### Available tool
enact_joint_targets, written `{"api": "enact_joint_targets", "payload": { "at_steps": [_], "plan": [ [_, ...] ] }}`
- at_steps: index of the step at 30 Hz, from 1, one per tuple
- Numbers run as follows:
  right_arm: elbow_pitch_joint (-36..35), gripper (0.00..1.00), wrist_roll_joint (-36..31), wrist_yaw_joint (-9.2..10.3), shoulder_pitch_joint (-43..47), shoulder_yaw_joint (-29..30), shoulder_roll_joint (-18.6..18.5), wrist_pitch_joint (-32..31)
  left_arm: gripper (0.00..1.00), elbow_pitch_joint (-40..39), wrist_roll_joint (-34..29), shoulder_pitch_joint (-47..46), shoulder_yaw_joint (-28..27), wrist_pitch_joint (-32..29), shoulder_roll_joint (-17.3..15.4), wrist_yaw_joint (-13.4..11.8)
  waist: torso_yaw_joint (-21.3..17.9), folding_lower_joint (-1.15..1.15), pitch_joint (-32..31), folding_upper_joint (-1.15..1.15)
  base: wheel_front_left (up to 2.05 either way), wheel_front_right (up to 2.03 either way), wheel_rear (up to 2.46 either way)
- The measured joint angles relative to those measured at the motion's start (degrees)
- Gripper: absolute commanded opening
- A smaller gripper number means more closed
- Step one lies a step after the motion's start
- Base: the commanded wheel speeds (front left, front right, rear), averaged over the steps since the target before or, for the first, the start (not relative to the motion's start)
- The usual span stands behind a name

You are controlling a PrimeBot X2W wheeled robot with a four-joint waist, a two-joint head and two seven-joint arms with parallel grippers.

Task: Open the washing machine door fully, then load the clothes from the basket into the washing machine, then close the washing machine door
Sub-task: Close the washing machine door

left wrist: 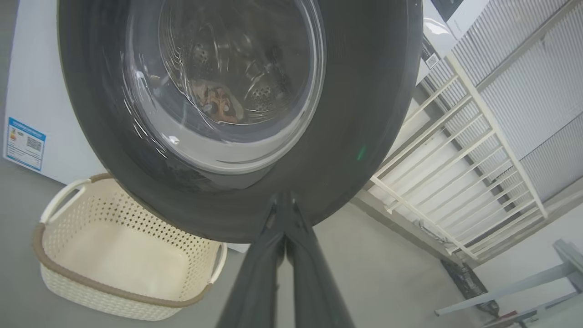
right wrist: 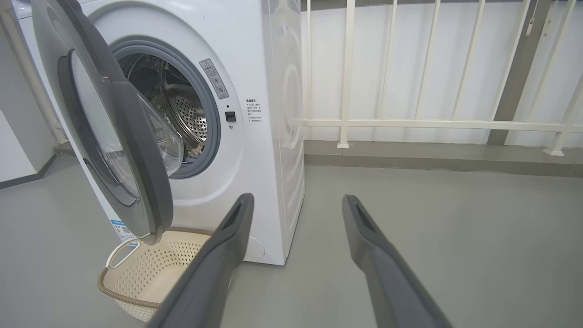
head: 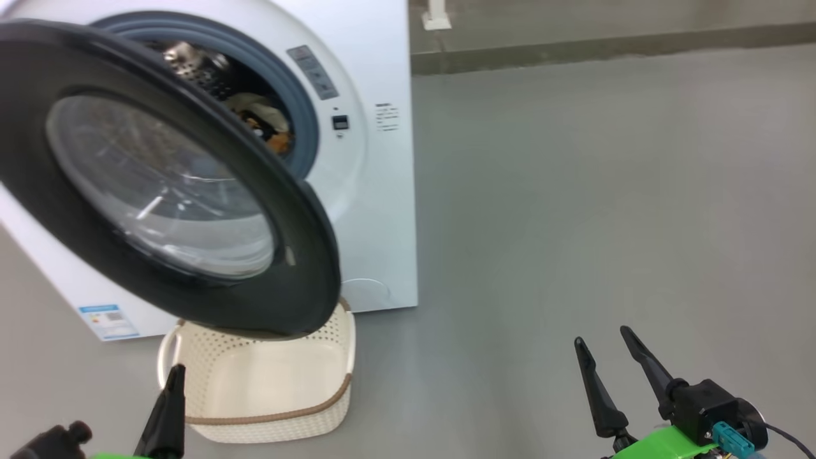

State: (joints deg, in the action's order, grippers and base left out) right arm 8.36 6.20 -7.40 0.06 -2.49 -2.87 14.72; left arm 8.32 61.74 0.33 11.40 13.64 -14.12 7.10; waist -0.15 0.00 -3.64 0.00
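Note:
The white washing machine (head: 376,191) stands at the left with its door (head: 306,255) swung partway out, hanging over the basket. Clothes (head: 264,121) lie inside the drum and also show through the door glass (left wrist: 218,102). The cream basket (head: 268,382) sits on the floor in front of the machine, and its inside looks bare. My left gripper (head: 173,382) is shut beside the basket's left handle. In the left wrist view this left gripper (left wrist: 283,198) points at the door's lower rim (left wrist: 355,114); whether they touch I cannot tell. My right gripper (head: 602,336) is open and holds nothing, well right of the machine.
A white railing (right wrist: 387,123) runs along the wall behind and to the right of the machine. Open grey floor (head: 605,191) stretches to the right. A blue energy sticker (head: 108,320) marks the machine's lower front. A grey frame (left wrist: 524,291) stands on the floor in the left wrist view.

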Motion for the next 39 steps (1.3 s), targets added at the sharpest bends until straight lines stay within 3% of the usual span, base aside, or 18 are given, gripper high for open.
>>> {"api": "enact_joint_targets", "payload": {
  "at_steps": [2, 10, 16, 17, 18, 39],
  "plan": [
    [0.09, 1.00, 0.03, 0.00, 0.22, -0.33, 0.00, 0.00, 0.00, 2.16, -6.44, 0.11, 0.94, 0.58, -1.18, 0.20, 1.33, 0.00, -0.49, 0.00, 0.00, 0.00, 0.00],
    [0.03, 1.00, 0.04, 0.00, 0.23, -0.51, 0.07, 0.00, 0.00, 0.19, -27.65, 2.36, -3.94, 0.76, 2.19, 0.23, 3.46, 0.00, -1.33, 0.00, 0.00, 0.00, 0.00],
    [0.00, 1.00, 0.05, 0.00, 0.23, -0.48, 0.09, 0.00, 0.00, -0.45, -36.94, 4.43, -5.32, 0.76, 4.19, 0.23, 3.84, 0.00, -1.09, 0.00, 0.00, 0.00, 0.00],
    [0.00, 1.00, 0.21, 0.00, 0.23, -0.48, 0.08, 0.00, 0.43, -0.42, -37.44, 4.45, -5.43, 0.76, 4.45, 0.23, 3.88, 0.00, -1.03, 0.00, 0.00, 0.00, 0.00],
    [0.00, 1.00, 0.58, 0.00, 0.23, -0.48, 0.08, 0.00, 1.00, -0.35, -38.16, 4.46, -5.41, 0.76, 4.55, 0.23, 3.90, 0.00, -0.96, 0.00, 0.00, 0.00, 0.00],
    [0.18, 1.00, 1.00, 0.00, 0.23, -0.48, 0.08, 0.00, 1.00, 2.33, -40.42, 4.50, -4.21, 0.76, 4.82, 0.23, 3.47, 0.00, -0.90, 0.00, 0.00, 0.00, 0.00]
  ]
}}
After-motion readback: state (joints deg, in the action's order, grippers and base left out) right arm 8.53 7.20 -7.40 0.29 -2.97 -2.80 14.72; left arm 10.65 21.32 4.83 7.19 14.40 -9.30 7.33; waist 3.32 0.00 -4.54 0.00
